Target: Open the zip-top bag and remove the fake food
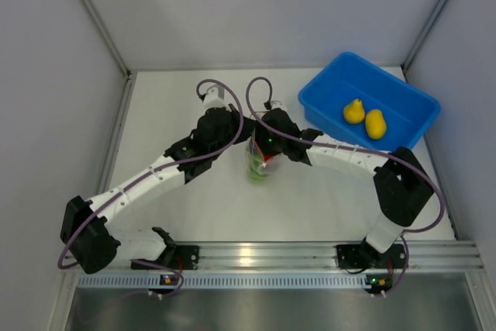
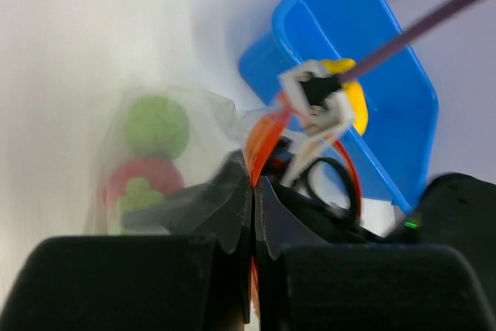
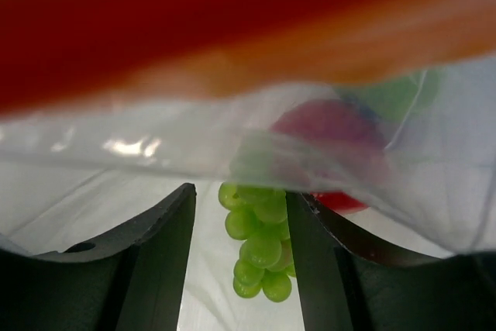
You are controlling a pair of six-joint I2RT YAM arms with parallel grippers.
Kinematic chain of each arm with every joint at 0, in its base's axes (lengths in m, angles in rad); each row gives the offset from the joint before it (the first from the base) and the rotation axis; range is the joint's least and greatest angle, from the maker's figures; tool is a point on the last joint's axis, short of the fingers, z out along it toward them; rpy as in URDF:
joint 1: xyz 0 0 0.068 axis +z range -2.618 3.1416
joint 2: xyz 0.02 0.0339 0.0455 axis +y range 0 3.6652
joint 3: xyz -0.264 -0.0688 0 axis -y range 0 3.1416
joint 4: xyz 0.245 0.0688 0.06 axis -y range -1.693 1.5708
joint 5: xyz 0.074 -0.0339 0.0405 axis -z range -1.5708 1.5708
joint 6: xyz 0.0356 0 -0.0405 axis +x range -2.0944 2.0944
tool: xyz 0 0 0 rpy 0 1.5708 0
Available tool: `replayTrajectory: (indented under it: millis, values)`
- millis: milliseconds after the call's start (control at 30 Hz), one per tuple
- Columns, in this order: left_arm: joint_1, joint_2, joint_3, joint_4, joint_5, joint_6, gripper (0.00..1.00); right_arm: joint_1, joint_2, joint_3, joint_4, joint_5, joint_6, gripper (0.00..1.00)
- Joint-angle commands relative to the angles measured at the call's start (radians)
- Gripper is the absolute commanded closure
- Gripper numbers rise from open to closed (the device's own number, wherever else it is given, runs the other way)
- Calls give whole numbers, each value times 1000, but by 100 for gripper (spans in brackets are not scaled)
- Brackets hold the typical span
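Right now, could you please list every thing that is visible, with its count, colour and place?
zip-top bag: one, clear with orange-red strip, table centre
apple: one, red, inside bag
round fruit: one, green, inside bag
grapes: one bunch, green, bag's lower end
pears: two, yellow, in bin
bin: one, blue, table's far right
table: one, white, beneath all
left fingers: two, black, shut on bag's strip
right fingers: two, black, apart, at bag

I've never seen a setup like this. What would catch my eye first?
Probably the bright blue bin at the table's far right corner, with two yellow pears lying in it. Mid-table, the left arm and right arm meet at a clear bag with an orange-red zip; the left jaws are pinched shut on it, and green grapes and a red apple show through.
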Motion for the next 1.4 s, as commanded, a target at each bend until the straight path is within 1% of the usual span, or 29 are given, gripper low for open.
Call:
replayTrajectory:
  millis: [0,167,367,467,500,533,567,667,867,1033,1367]
  values:
    - [-23,-38,5,88,65,-5,100,44,64,-17,111,-52,10,48]
    - [-23,-49,-9,88,50,6,100,58,99,-24,105,-47,7,53]
    - [-21,-54,-21,88,31,14,100,80,105,-19,62,0,-16,56]
    - [-20,-51,-27,88,30,12,100,83,119,-19,54,9,-28,56]
    - [-18,-52,-29,88,30,11,100,83,127,-17,54,10,-33,57]
    - [-18,-52,-32,88,31,9,100,84,133,-17,54,18,-38,59]
    - [-18,-52,-34,88,33,9,100,86,142,-16,53,24,-42,65]
    - [-17,-52,-38,87,33,15,100,89,134,-25,79,39,-47,77]
    - [-11,-57,-55,87,30,17,100,93,82,-45,137,41,-87,90]
    - [-5,-57,-70,82,22,17,100,95,18,-70,175,43,-102,96]
    - [12,-42,-89,81,33,14,100,95,-93,-80,165,55,-119,98]
